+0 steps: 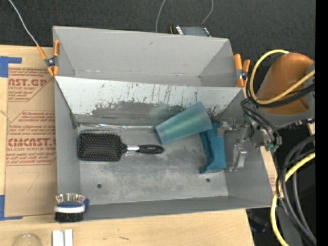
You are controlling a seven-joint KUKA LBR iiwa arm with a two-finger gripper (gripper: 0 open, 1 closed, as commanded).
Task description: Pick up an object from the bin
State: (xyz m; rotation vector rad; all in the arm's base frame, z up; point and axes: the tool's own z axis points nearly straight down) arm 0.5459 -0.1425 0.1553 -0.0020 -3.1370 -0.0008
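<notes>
Three loose things; gripper (236, 155), open-or-closed cannot tell, at 3 o'clock beside blue angled piece (214, 150), risks shoving it against teal cup (183, 123).

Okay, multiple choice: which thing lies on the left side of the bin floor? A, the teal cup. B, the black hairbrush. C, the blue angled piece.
B: the black hairbrush lies at the left of the bin, while the teal cup and the blue angled piece lie toward the right.
</notes>
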